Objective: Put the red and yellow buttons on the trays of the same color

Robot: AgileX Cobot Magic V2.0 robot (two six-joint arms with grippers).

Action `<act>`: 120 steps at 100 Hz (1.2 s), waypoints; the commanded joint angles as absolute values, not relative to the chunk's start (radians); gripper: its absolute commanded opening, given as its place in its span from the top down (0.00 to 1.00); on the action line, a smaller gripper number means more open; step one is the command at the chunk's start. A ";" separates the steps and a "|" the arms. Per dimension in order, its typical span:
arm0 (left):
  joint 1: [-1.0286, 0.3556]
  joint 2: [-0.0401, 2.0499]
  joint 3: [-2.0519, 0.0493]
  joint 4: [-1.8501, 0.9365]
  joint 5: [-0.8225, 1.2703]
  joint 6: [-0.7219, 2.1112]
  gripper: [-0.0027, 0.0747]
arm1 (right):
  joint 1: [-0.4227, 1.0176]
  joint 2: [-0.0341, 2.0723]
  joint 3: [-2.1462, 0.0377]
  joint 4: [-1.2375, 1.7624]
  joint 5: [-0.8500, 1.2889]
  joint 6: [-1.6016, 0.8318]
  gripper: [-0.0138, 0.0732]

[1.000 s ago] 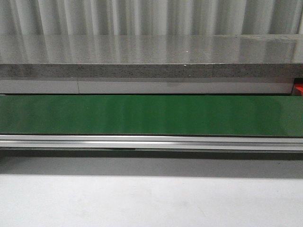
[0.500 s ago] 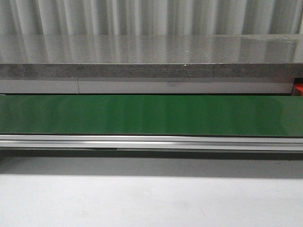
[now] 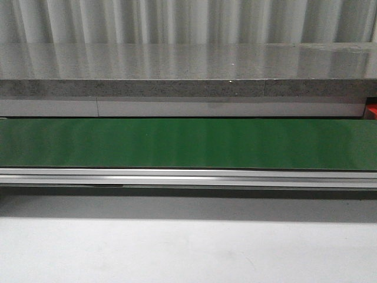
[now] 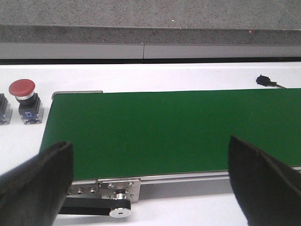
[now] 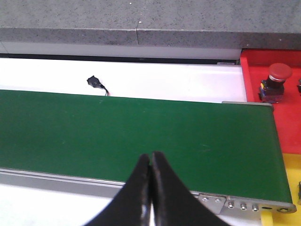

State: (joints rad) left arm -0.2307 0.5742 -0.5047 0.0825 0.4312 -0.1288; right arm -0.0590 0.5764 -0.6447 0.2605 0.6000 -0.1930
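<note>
Belt [image 3: 188, 143], green, runs across the whole front view w/ nothing riding on it; grey stone ledge [image 3: 188, 71] behind, white surface [image 3: 188, 247] in front. No arms here, just a red sliver at the far right edge, prob. the red tray.

Left wrist view: left hand [image 4: 150, 181] released, fingers [image 4: 35, 183] spread wide over the belt end, nothing between them. Red button [image 4: 22, 89] stands on the white surface off to one side of the hand, beyond the belt's end, not on any tray. Small black connector [image 4: 265, 81] lies well apart.

Right wrist view: right hand [image 5: 151, 188] clenched, tips touching, grasping nothing. Red tray [image 5: 263, 75] sits ahead and to the side w/ a red button [image 5: 277, 75] already on it; yellow tray corner [image 5: 282, 219] just beside the belt end.

Risk, I'd say: the left hand's button sits right by another part at the frame edge, so a wide reach could knock the neighbour. Right hand clenched = it'd bump any button, not grip it.
</note>
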 commanded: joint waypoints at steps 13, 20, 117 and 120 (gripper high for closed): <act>-0.225 0.597 -0.579 0.064 0.320 -0.143 0.19 | -0.057 0.575 -0.666 0.268 0.535 -0.203 0.92; -0.196 0.638 -0.639 0.066 0.346 -0.200 0.19 | -0.057 0.575 -0.666 0.268 0.535 -0.203 0.92; 0.195 1.641 -1.180 -0.214 0.331 -0.321 0.19 | -0.057 0.575 -0.666 0.268 0.535 -0.203 0.92; 0.195 1.660 -1.188 -0.214 0.331 -0.321 0.19 | -0.057 0.575 -0.666 0.268 0.535 -0.203 0.92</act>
